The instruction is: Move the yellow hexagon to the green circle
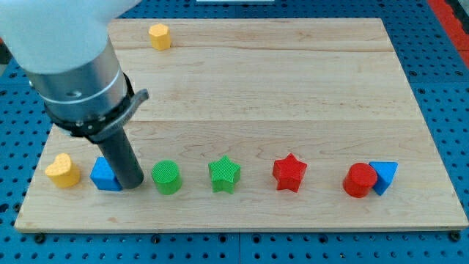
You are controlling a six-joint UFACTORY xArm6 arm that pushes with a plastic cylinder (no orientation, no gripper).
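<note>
Yellow hexagon [159, 36] sits at upper left of the wooden board [293, 95], well apart from the green circle [166, 177] at lower left. Rod tip [132, 185] stands between blue block [105, 175] and green circle; no gripper fitted.

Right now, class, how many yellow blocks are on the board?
2: the yellow hexagon at the view's top left, and a yellow heart at the bottom left, beside the blue block. The arm could hide others.
</note>
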